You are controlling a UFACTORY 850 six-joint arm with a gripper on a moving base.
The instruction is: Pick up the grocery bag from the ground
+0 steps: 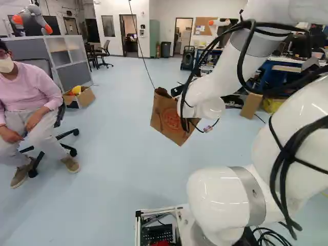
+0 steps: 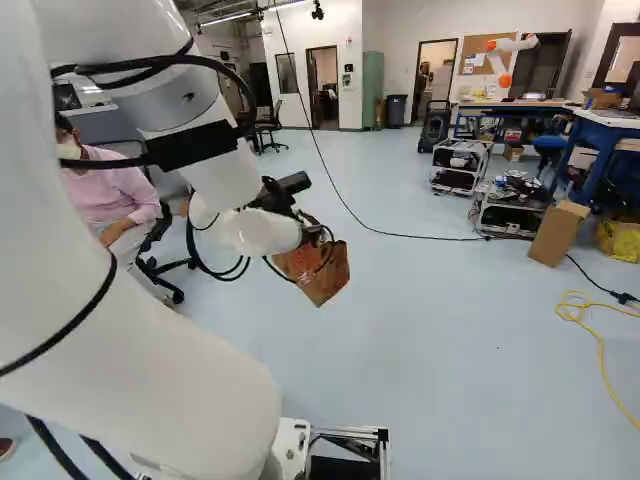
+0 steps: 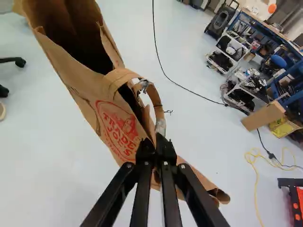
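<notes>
Well, the grocery bag is up off the floor, held by the pincer. The wrist view has its two black fingers standing close together, with the brown paper pinched between their tips. The grip is narrow, right beside the paper handle, which loops up ahead of the fingertips with greyish patches on it. The bag's mouth gapes on one side of the fingers, and a curled corner of paper sticks out on the other. Red print marks the panel facing the wrist. In both base views the bag hangs tilted beyond the end of the arm, one corner pointing down; the arm's end hides part of it.

Beyond, a thin black cable crosses the floor to two metal frames loaded with gear. Near them are a plain brown carton, leaning over, and something yellow, with a loose yellow cord lying closer. A desk stands farther back, with another robot above it. At the left of the left base view, an open cardboard box holding yellow and orange things sits by a grey partition.
</notes>
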